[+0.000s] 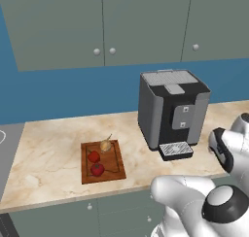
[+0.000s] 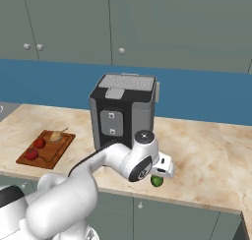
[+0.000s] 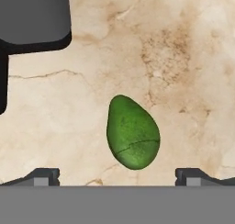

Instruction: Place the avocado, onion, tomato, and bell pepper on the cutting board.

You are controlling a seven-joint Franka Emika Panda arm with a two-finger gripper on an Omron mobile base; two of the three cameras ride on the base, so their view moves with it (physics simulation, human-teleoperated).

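Note:
The dark-green avocado [image 3: 133,133] lies on the marble counter, right in front of my open gripper [image 3: 118,176], whose fingertips [image 3: 43,176] stand wide on either side of it. In the right base view the hand hovers just above the avocado [image 2: 156,181], partly hiding it. Far to the left the reddish-brown cutting board [image 1: 114,163] [image 2: 54,153] carries the tan onion [image 1: 105,145] [image 2: 56,135] at its back. Two red roundish items [image 1: 94,157] [image 1: 97,169] sit in front of it. They are the tomato and bell pepper, but I cannot tell which is which.
A tall dark coffee machine [image 1: 170,112] [image 2: 123,113] stands on the counter [image 1: 48,148] between the board and the avocado; its base [image 3: 34,16] shows at the hand view's top left. The counter's front edge runs close to the avocado. Cabinets hang above.

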